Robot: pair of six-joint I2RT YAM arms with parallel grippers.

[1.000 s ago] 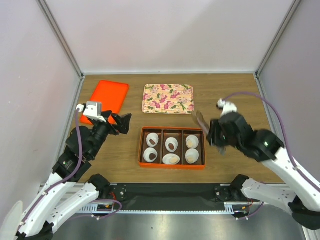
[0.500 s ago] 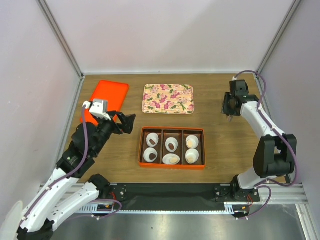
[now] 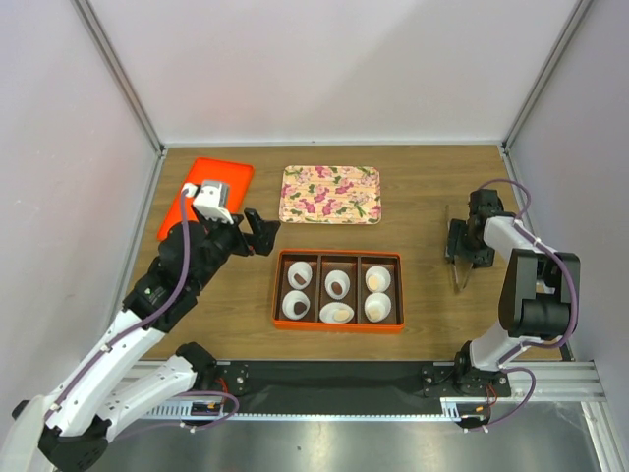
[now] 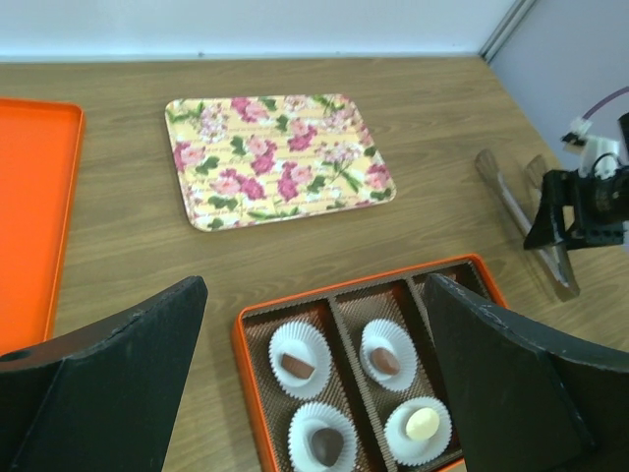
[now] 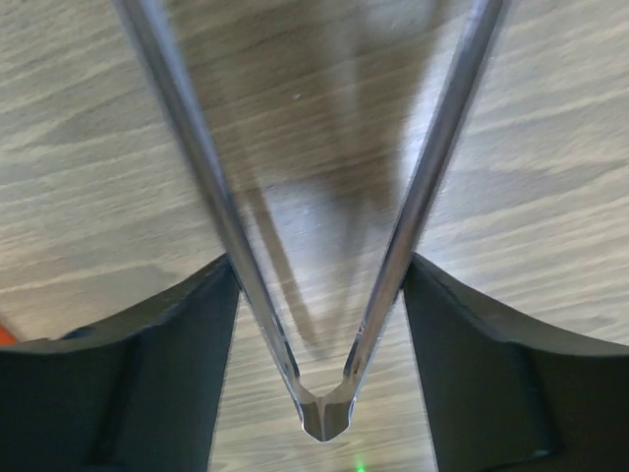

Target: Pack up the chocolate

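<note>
An orange box [image 3: 337, 291] holds six white paper cups. Dark-brown chocolate [image 3: 337, 286] lies in three of them, also in the left wrist view [image 4: 297, 367]; the others hold cream pieces [image 3: 378, 280]. My left gripper [image 3: 257, 233] is open and empty, just above and left of the box; its jaws frame the box in its wrist view [image 4: 313, 285]. My right gripper [image 3: 467, 244] is low over the table on the right, opening around metal tongs [image 3: 457, 270]. In the right wrist view the fingers [image 5: 319, 265] are on either side of the tongs near the hinge.
A floral tray [image 3: 330, 194] lies behind the box and an orange tray [image 3: 206, 197] at the back left. White walls close in the left, right and back of the wooden table [image 3: 423, 197].
My right arm swung the tongs from beside the box out to the right, then down to the table. My left gripper moved right and forward toward the box.
</note>
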